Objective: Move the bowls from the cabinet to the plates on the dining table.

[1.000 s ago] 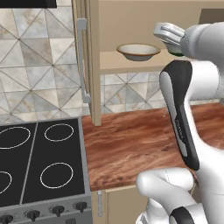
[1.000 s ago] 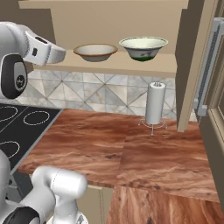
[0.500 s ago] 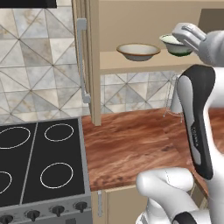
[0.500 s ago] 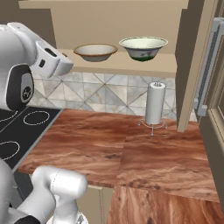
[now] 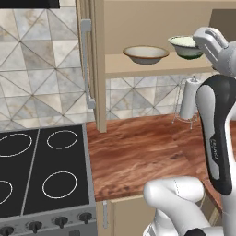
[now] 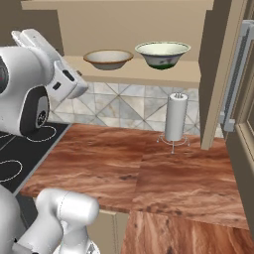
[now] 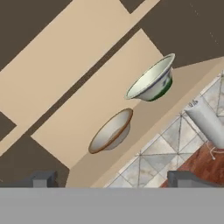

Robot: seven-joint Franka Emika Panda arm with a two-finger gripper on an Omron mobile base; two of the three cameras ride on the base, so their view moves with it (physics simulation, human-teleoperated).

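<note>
Overhead, the open cabinet (image 6: 218,74) carries 2 bowls on its lower shelf, both upright with their mouths facing the ceiling; being round, neither has a long axis. Cream bowl (image 6: 108,58), wide and shallow with a tan-brown rim, sits on the stove side of the shelf. Pale bowl (image 6: 162,53), deeper and marked with green low on its wall, stands just beside it toward the open door, the 2 close but not touching. In the left base view the same pair reads cream bowl (image 5: 145,54) then pale bowl (image 5: 185,46), the latter partly covered by the robot's raised hand. In the rolled hand view the shelf runs diagonally, so the cream bowl (image 7: 111,131) and pale bowl (image 7: 152,79) appear tipped on edge; this is camera roll, not tilt of the bowls.

Gripper (image 7: 111,179): 2 dark fingertips (image 7: 43,178) stand wide apart at the bottom of the hand view, with nothing between them, short of the shelf edge and clear of both bowls.

Below the shelf, 1 paper towel roll (image 6: 175,117) stands upright on its wire holder on the reddish-brown wooden counter (image 6: 149,168). Beside the counter lies 1 black stove (image 5: 41,170). 2 cabinet doors hang open, each with 1 long silver bar handle (image 5: 86,64).
</note>
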